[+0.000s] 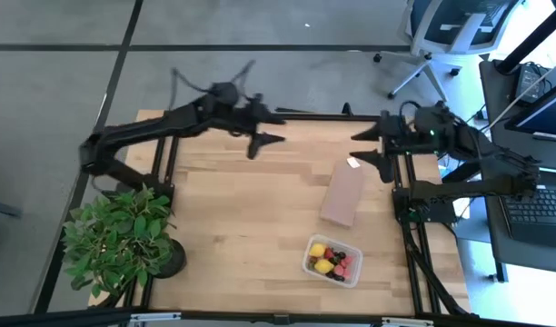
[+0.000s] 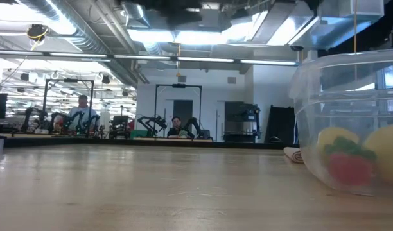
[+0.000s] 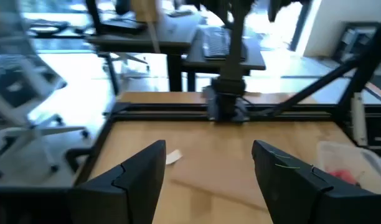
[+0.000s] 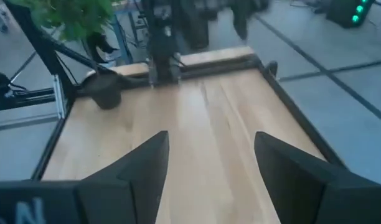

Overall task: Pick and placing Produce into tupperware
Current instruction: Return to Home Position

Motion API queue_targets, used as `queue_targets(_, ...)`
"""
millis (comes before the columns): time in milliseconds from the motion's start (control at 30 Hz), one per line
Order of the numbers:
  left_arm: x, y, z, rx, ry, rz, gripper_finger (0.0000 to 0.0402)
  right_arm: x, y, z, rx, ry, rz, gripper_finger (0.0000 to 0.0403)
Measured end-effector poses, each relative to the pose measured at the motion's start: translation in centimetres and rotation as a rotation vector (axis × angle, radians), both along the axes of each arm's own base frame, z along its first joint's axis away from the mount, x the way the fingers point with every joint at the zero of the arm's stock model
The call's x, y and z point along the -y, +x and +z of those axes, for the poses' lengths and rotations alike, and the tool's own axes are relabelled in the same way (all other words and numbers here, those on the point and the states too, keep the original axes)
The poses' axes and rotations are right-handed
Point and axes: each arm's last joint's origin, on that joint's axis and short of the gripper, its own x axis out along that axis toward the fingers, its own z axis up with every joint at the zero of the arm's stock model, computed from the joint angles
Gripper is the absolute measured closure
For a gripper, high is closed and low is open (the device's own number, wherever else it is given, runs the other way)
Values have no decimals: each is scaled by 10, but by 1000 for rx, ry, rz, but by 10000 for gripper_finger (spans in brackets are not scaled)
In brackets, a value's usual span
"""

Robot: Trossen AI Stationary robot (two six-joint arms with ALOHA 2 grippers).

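Note:
The clear tupperware (image 1: pixel 332 261) sits on the table near its near right corner, with yellow, red and dark produce (image 1: pixel 330 261) inside. In the low view the tupperware (image 2: pixel 350 122) fills the right side, showing yellow pieces and a red one (image 2: pixel 347 165). The left wrist view catches the tupperware (image 3: pixel 349 163) too. My left gripper (image 1: pixel 265 127) hovers open above the far middle of the table; my left gripper (image 3: pixel 208 163) holds nothing. My right gripper (image 1: pixel 366 145) hovers open near the far right edge; my right gripper (image 4: pixel 210 158) is empty as well.
A folded pinkish-brown cloth (image 1: pixel 342 193) lies right of centre, between the grippers and the tupperware. A leafy potted plant (image 1: pixel 124 238) stands at the near left corner. Bare wood (image 1: pixel 242 218) spans the middle. An office chair and desks stand beyond the table; people show far off in the low view.

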Motion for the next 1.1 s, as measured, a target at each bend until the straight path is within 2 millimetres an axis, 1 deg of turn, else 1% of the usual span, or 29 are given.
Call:
queue_targets(67,-2,-24,-10,19,4,36,170,-2,-12,-16,10,8,-32,165)
queue_targets(200,-2,-63,-32,65,-22,110,170,-4,-28,-39,135,-42,-89,165)
queue_targets(267,-1,-80,-43,108,-36,145,170,-5,-35,-49,199,-71,-103,165)
queue_targets(400,-2,-104,-70,186,-87,212,170,-6,-46,-70,258,-79,-135,165)
queue_targets(500,1,-117,-91,209,-121,239,170,-8,-52,-88,259,-48,-149,165)
queue_targets(600,6,-126,-110,231,-152,238,170,-9,-57,-103,285,-21,-155,165)
queue_targets(767,14,-137,-137,276,-195,224,170,-10,-64,-122,340,4,-160,165)
queue_targets(900,20,-145,-154,330,-221,221,170,-11,-67,-137,383,22,-163,165)
queue_targets(1100,26,-155,-175,363,-255,242,170,-12,-70,-155,433,61,-166,165)
